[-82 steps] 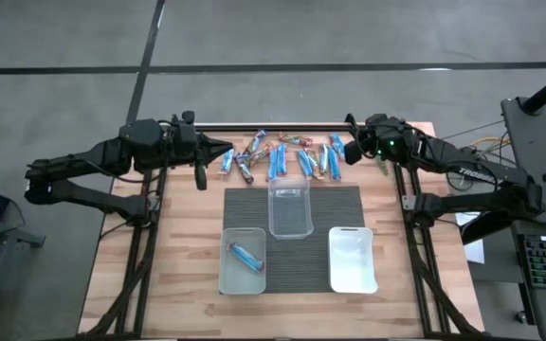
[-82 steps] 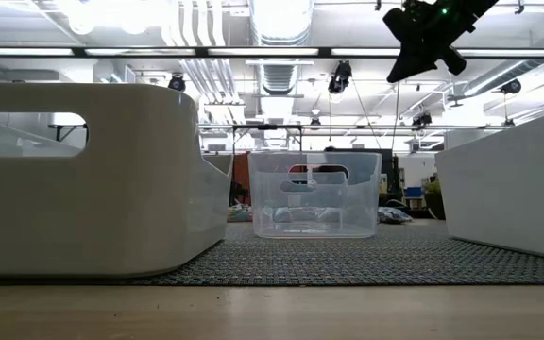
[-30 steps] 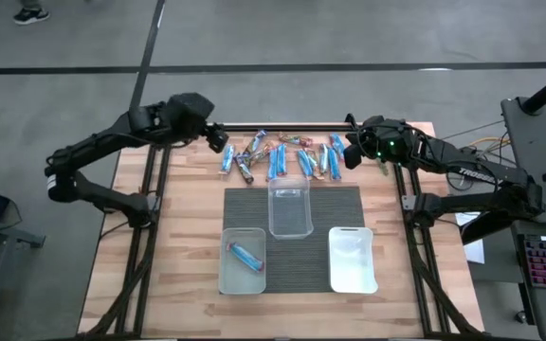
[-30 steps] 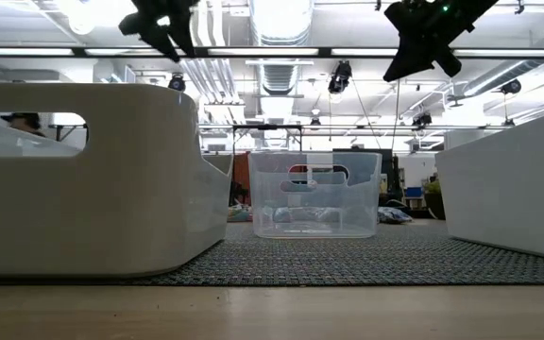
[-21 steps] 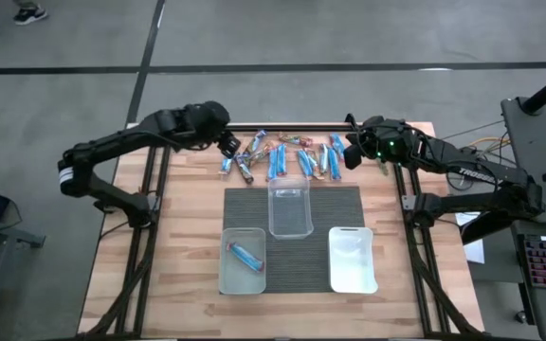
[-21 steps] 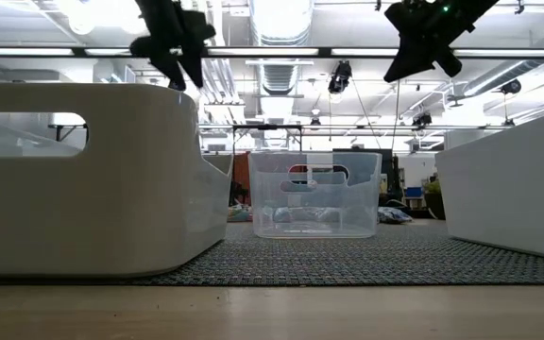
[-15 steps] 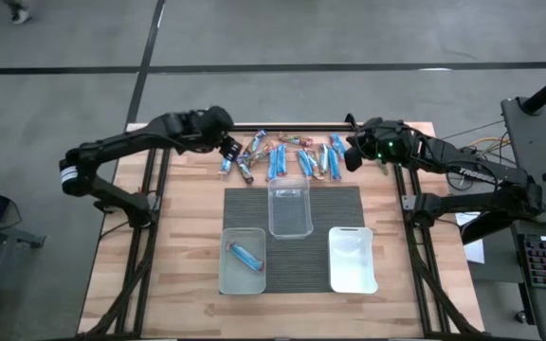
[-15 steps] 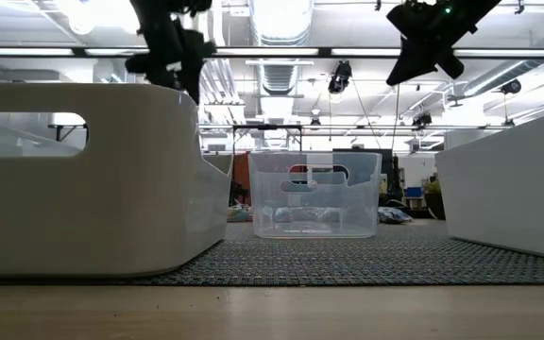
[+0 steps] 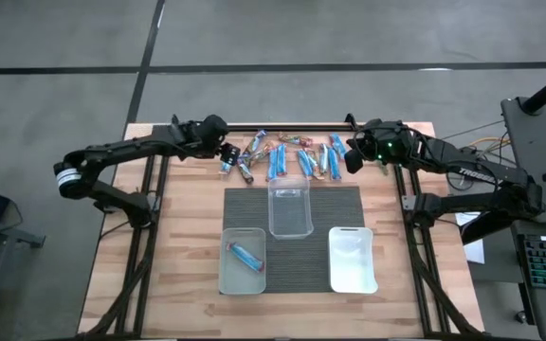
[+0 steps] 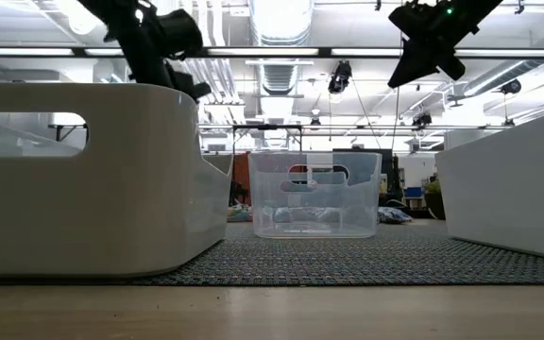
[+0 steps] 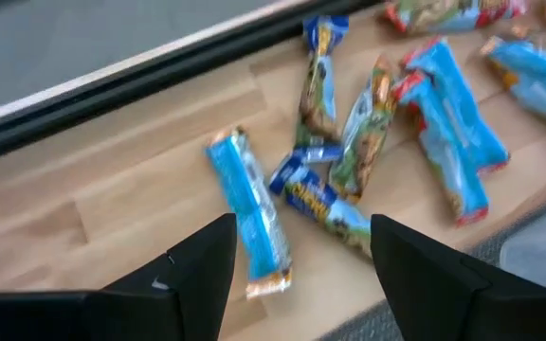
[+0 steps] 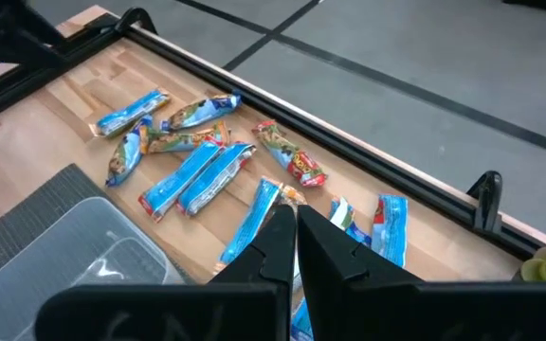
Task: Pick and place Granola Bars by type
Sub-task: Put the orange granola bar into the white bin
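Note:
Several granola bars lie in a loose row on the wood near the table's far edge, mostly blue, some orange and green. My left gripper hangs open just above the row's left end. In the left wrist view its fingers stand apart over a blue bar and a dark-blue one, touching neither. My right gripper is shut and empty, held above the row's right end. One blue bar lies in the near-left tub.
A clear tub stands mid-table on a grey ribbed mat, and a white tub sits at the near right. A black rail runs along the far edge behind the bars. Bare wood lies left of the mat.
My left gripper has come down from high above the table's left side toward the left end of the bar row, moving toward the table's far edge and rolling as it sank. It has opened. No bar has moved.

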Tool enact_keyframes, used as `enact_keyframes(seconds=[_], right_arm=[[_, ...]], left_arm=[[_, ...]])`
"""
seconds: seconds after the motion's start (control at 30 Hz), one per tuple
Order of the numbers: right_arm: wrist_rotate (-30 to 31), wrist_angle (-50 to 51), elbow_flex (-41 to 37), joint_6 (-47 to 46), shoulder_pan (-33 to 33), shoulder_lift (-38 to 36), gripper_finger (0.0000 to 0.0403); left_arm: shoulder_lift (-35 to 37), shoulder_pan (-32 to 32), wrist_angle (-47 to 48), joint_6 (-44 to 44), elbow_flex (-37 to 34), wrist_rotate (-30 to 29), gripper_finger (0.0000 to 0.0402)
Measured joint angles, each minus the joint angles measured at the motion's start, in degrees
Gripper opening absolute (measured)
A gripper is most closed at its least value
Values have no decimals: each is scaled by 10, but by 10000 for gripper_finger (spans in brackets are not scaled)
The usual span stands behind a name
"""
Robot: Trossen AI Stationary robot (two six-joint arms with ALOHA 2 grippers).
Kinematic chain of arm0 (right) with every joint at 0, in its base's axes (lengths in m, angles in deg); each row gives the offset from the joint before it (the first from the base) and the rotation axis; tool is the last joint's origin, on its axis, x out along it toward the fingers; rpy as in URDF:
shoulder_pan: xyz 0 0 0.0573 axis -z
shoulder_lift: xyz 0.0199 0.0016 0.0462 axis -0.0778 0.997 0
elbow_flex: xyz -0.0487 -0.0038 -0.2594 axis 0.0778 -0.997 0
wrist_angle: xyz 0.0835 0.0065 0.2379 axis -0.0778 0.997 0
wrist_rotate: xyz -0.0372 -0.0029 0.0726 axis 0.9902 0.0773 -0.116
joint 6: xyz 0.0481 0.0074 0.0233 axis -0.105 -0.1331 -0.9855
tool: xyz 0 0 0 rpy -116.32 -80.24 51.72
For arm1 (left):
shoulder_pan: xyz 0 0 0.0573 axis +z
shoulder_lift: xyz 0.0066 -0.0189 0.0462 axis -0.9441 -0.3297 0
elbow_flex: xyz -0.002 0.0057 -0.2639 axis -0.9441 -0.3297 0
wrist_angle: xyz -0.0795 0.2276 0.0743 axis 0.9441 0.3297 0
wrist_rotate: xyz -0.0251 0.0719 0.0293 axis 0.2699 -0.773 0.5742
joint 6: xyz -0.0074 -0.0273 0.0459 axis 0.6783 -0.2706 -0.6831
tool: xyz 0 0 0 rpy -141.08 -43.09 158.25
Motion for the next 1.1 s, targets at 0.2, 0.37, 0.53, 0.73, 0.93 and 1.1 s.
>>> enact_keyframes(seconds=[0.2, 0.37, 0.53, 0.73, 0.93, 1.1], right_arm=[[0, 0, 0, 0, 0, 0, 9], [-1, 0, 0, 0, 0, 0, 9], [-1, 0, 0, 0, 0, 0, 9], [-1, 0, 0, 0, 0, 0, 9], [0, 0, 0, 0, 0, 0, 9], [0, 0, 0, 0, 0, 0, 9]], left_arm=[[-1, 9, -29, 26, -38, 0, 225], [-2, 9, -71, 30, -67, 11, 225], [-2, -1, -119, 30, -100, 8, 225], [0, -22, -126, 44, -134, -34, 225], [0, -30, -159, 92, -163, -57, 225], [0, -30, -180, 132, -180, -58, 225]])
